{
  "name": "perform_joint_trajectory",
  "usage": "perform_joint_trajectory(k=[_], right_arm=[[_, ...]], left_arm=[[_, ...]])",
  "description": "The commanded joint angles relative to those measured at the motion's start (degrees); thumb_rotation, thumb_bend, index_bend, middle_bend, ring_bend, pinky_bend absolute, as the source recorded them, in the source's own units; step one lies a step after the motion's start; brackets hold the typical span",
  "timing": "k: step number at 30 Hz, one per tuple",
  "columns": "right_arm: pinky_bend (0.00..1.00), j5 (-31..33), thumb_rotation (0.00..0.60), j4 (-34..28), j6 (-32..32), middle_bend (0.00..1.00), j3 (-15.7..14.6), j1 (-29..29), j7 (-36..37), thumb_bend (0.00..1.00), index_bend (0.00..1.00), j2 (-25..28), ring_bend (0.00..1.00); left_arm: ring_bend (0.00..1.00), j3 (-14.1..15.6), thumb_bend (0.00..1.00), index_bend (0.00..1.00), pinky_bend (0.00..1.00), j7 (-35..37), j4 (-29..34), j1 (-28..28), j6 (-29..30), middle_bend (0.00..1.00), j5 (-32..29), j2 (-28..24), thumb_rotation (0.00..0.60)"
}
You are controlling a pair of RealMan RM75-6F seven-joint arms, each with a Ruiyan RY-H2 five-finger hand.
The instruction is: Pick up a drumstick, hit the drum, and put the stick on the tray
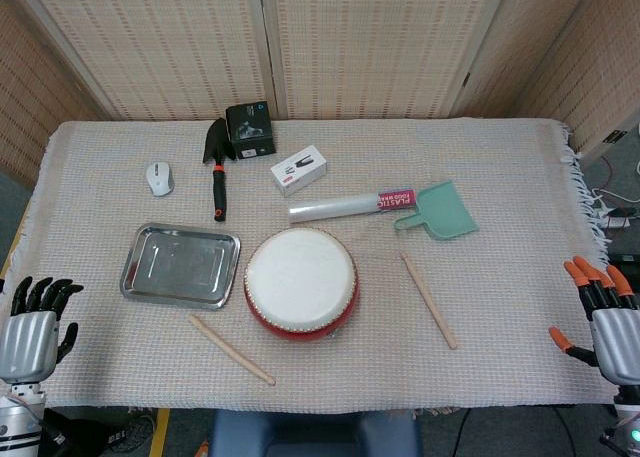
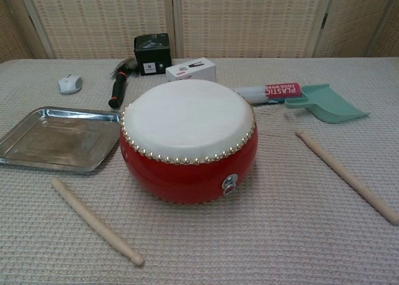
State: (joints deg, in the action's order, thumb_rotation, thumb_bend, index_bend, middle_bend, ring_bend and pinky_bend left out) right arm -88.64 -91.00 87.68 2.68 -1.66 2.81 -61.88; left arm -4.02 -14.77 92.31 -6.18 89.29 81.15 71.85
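Drumsticks first: you have two, both lying flat on the surface (image 1: 520,177). One drumstick (image 1: 231,349) sits just in front of the tray (image 1: 181,265), angled toward the near edge, off the drum's left side; in the chest view it shows at (image 2: 96,221). The other drumstick (image 1: 429,300) lies to the right of the drum, apart from it, seen again at (image 2: 346,174). Neither stick is touched.

Your drum (image 1: 301,281), red-bodied with a pale skin, stands upright at the middle of the cloth, just beside the metal tray on its left; the chest view has it at (image 2: 187,140) and the tray at (image 2: 59,140).

Your left hand (image 1: 35,317) hovers at the near left corner, off the sticks, dark fingers spread and holding nothing. Your right hand (image 1: 600,312) waits at the near right edge, orange-tipped fingers apart, also holding nothing. Both appear in the head view only.

Behind the drum you have a plastic-wrap roll (image 1: 350,207), a green scoop (image 1: 441,212), a small white box (image 1: 299,169), a black box (image 1: 249,129), a black trowel with an orange-banded handle (image 1: 217,172) and a white mouse (image 1: 159,178).
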Motion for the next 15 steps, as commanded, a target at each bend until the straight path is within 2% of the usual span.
perform_joint_trajectory(k=[1, 7, 15], right_arm=[[0.0, -0.21, 0.6, 0.07, -0.06, 0.02, -0.14, -0.04, 0.03, 0.21, 0.0, -0.09, 0.0], [0.0, -0.8, 0.6, -0.02, -0.06, 0.02, -0.55, -0.01, -0.02, 0.21, 0.0, -0.1, 0.0], [0.0, -1.96, 0.6, -0.45, 0.39, 0.02, -0.78, -0.13, -0.18, 0.21, 0.0, 0.16, 0.0]], left_arm=[[0.13, 0.57, 0.33, 0.29, 0.06, 0.04, -0.22, 0.16, -0.23, 0.2, 0.73, -0.59, 0.6], [0.13, 1.48, 0.33, 0.29, 0.06, 2.13, 1.19, -0.03, -3.26, 0.2, 0.29, -2.17, 0.6], [0.13, 2.57, 0.32, 0.31, 0.06, 7.17, -1.2, -3.1, -6.95, 0.21, 5.87, -2.04, 0.6]])
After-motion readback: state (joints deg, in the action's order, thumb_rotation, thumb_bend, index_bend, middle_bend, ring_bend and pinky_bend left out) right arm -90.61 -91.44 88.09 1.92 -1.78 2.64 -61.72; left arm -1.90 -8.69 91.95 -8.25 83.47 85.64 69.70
